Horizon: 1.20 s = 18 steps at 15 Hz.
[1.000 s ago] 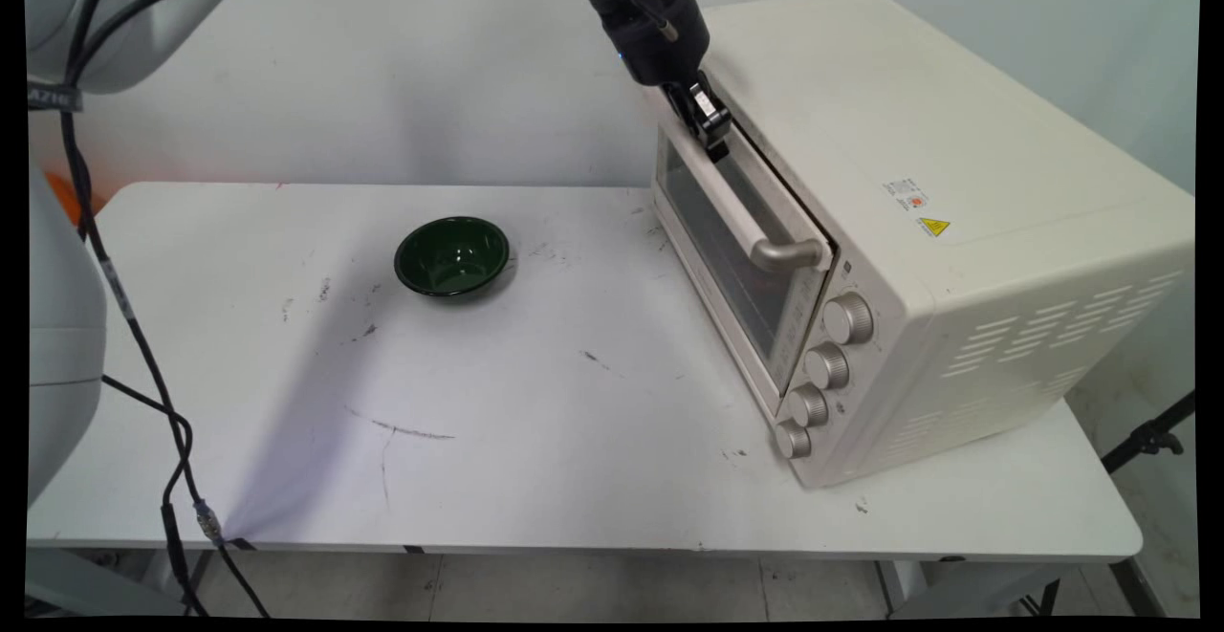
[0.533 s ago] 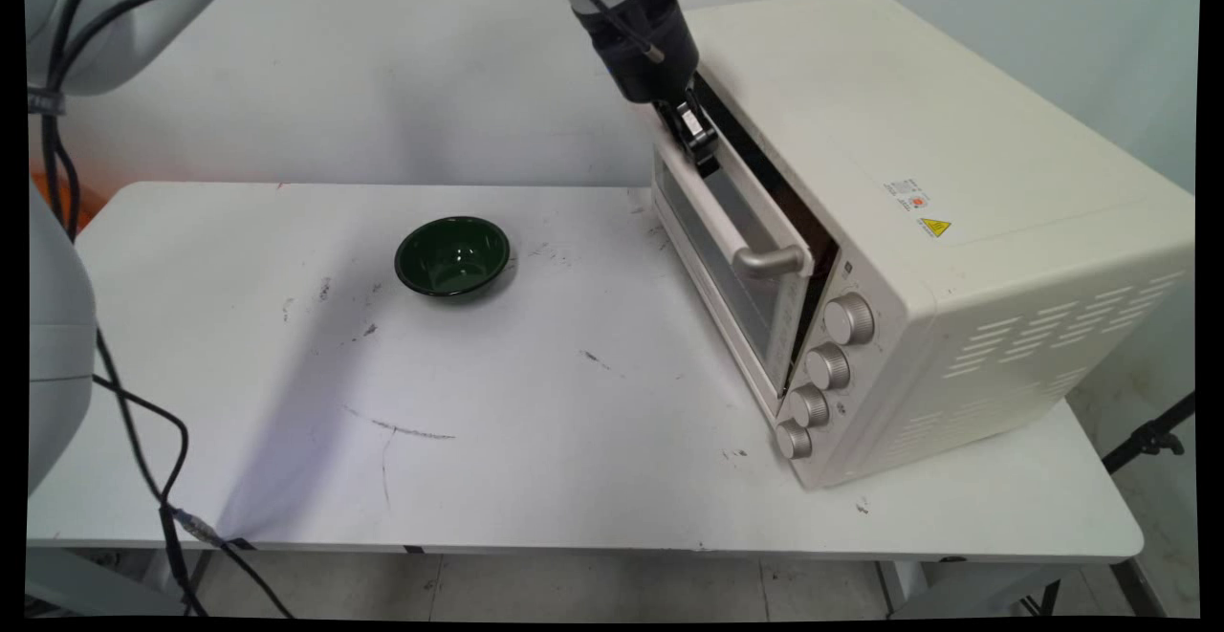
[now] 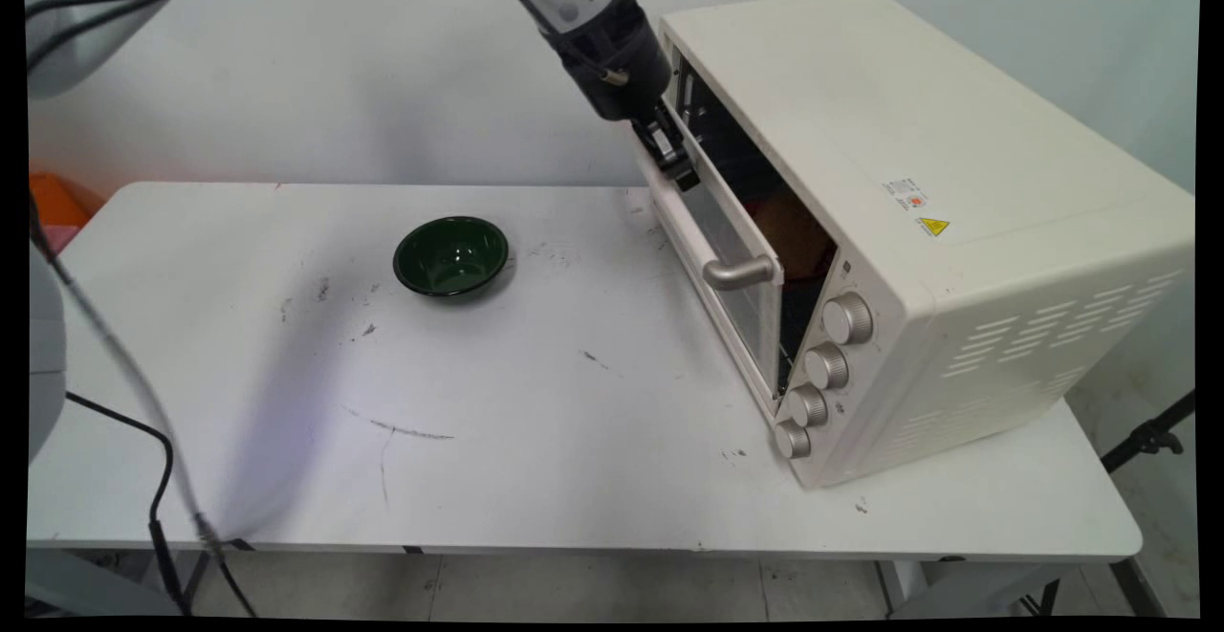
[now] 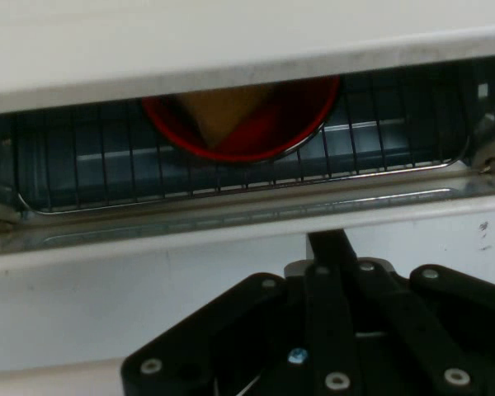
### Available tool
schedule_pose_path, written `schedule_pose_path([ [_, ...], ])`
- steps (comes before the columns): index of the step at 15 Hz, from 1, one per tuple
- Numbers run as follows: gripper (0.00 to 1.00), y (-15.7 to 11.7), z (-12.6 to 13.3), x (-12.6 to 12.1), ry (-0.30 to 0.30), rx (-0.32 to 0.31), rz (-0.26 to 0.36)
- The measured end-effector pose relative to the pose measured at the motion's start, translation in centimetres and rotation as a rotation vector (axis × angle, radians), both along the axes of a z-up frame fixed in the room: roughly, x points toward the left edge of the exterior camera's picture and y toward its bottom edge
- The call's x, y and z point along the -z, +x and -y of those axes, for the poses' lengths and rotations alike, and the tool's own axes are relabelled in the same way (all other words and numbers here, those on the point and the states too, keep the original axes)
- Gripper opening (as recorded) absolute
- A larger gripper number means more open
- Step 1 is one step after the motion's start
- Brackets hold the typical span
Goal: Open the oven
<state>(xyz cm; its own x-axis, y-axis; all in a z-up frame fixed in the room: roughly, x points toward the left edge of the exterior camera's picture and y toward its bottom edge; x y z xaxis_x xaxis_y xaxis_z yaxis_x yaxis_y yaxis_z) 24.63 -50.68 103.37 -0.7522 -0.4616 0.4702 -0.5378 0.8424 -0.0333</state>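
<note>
The gripper has its fingers pressed together behind the handle bar of the half-open oven door. The red dish lies beyond them, inside. The pull should probably follow the door's arc, so that the fingers do not slip off.

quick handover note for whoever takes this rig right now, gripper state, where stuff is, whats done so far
Gripper: the black two-finger gripper is at the far end of the oven door's bar handle, hooked between the bar and the door.
Things: the cream toaster oven stands on the right of the white table; its glass door is partly open, tilted out from the top. In the hand view a red round dish sits on the wire rack inside. A dark green bowl sits apart, left of the oven.
Done: door has swung wider over the last second.
Left: door is not fully down.
</note>
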Motion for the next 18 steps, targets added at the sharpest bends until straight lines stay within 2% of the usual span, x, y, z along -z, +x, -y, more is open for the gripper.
schedule_pose_path([
  [4, 0.00, 1.5, -1.3, 0.6, -0.020, -0.012, -0.014],
  [10, 0.00, 3.7, -2.8, 2.4, -0.028, -0.064, -0.072],
  [14, 0.00, 5.5, -3.9, 4.7, -0.030, -0.099, -0.125],
  [18, 0.00, 7.3, -4.9, 7.2, -0.045, -0.089, -0.159],
])
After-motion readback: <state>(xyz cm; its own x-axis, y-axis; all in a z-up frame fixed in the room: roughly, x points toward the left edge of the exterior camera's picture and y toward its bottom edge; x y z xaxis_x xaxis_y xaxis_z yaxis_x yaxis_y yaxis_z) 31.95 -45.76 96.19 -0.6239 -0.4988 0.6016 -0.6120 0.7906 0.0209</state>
